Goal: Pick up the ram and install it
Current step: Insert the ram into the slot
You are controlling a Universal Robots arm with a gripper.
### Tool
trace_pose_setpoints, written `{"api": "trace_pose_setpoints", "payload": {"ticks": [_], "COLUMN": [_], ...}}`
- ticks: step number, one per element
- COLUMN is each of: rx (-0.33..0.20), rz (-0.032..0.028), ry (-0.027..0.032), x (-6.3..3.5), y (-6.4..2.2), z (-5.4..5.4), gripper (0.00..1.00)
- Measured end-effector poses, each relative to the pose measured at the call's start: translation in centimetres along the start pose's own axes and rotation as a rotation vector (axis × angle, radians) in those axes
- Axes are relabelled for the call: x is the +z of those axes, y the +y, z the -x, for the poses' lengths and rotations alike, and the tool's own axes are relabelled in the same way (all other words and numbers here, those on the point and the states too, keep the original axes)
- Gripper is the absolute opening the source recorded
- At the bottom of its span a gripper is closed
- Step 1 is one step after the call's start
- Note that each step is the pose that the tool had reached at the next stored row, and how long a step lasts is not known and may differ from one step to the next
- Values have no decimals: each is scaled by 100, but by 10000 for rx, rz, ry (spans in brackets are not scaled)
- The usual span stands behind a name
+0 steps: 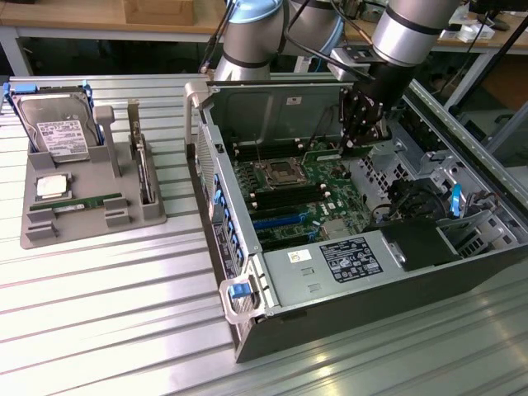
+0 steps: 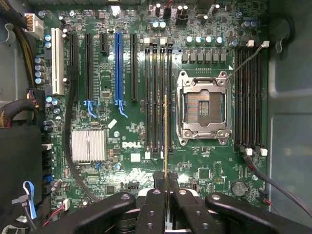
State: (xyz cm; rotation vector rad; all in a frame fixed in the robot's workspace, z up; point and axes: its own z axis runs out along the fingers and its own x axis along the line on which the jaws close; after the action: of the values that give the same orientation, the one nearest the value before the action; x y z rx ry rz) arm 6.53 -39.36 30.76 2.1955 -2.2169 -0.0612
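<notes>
My gripper [image 1: 353,142] hangs inside the open computer case [image 1: 216,206], low over the motherboard [image 1: 289,194]. It is shut on the ram [image 1: 324,154], a thin green stick held on edge. In the wrist view the ram [image 2: 165,136] runs edge-on away from my gripper [image 2: 166,179], clamped between the two black fingers [image 2: 155,195]. It lies in line with the bank of black memory slots [image 2: 158,97] beside the open CPU socket [image 2: 202,107]. Whether it touches a slot I cannot tell.
A second bank of memory slots [image 2: 248,97] lies past the socket, with cables [image 2: 258,170] close by. On the exterior view's left a grey tray [image 1: 148,216] holds a hard drive [image 1: 58,128], a silver CPU [image 1: 51,186] and another green stick [image 1: 82,202].
</notes>
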Motion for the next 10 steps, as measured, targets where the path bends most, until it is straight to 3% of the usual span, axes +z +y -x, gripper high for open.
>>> {"api": "trace_pose_setpoints", "payload": {"ticks": [10], "rx": [-1], "rz": [0], "ry": [0], "x": [70], "y": [-3], "z": [-1], "gripper": [12]}}
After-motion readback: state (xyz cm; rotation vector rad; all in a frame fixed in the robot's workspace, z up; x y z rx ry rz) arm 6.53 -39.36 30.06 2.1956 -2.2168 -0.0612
